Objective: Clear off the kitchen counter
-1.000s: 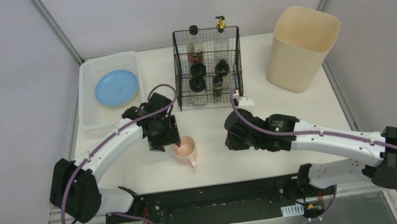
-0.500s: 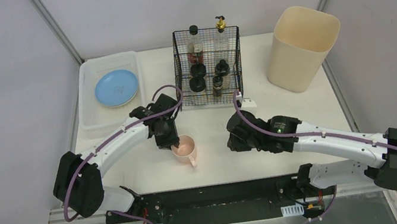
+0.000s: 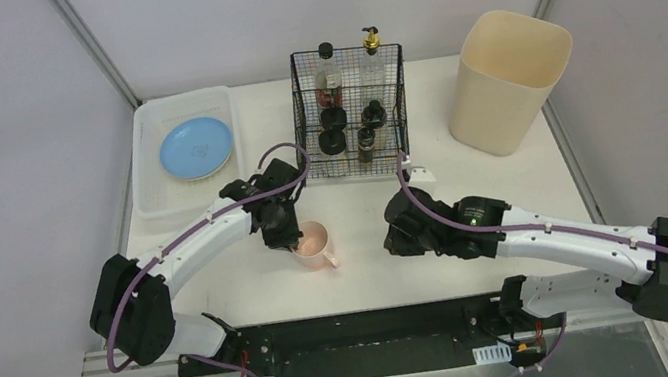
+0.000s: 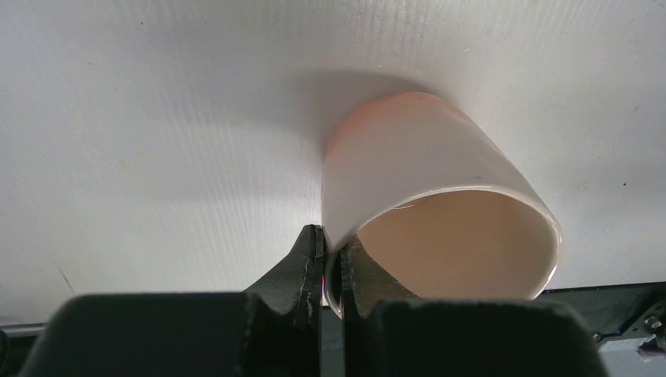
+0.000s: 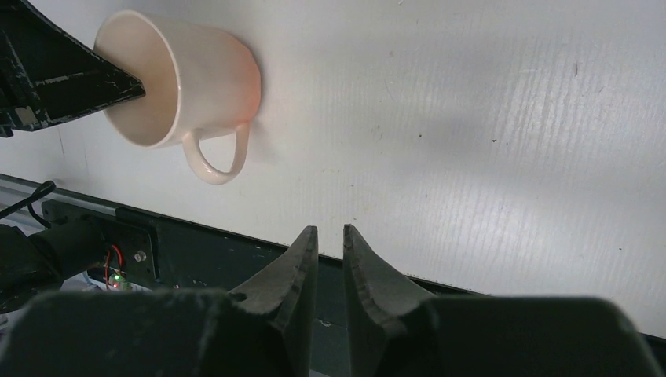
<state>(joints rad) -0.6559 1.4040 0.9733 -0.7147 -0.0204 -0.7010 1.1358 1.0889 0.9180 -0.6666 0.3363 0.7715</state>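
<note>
Left claw: the left claw (image 4: 331, 271) is pinching the wall of the mug (image 4: 424, 204) at the rim, one finger inside and one outside, jaws drawn narrow onto it.
Mug: it is roughly upright with its mouth facing up. In the overhead view its handle is pointing to about 5 o'clock. Whether its base is touching the counter or hanging just off it is hard to tell.
Counter: the counter (image 3: 470, 177) is carrying everything. The mug is sitting toward its near middle, at about 7 o'clock from the wire rack (image 3: 353, 109).
Right claw: the right claw (image 5: 330, 251) is hovering over bare counter at about 3 o'clock from the mug. Its jaws are nearly together with only a thin slit between them, and it is gripping nothing.
Tray: the tray (image 3: 184, 98) is lying at about 10 o'clock from the mug, with a blue plate (image 3: 196, 148) in it.
Step in hand: probably shifting the mug a little, close to where it is.
Doing it well: a rim pinch is letting the mug swing, so moving it slowly should help. So should setting the base down flat on the counter before the jaws let go.
Risk: the glazed wall may be slipping between the pads if the wrist rolls sharply.
</note>
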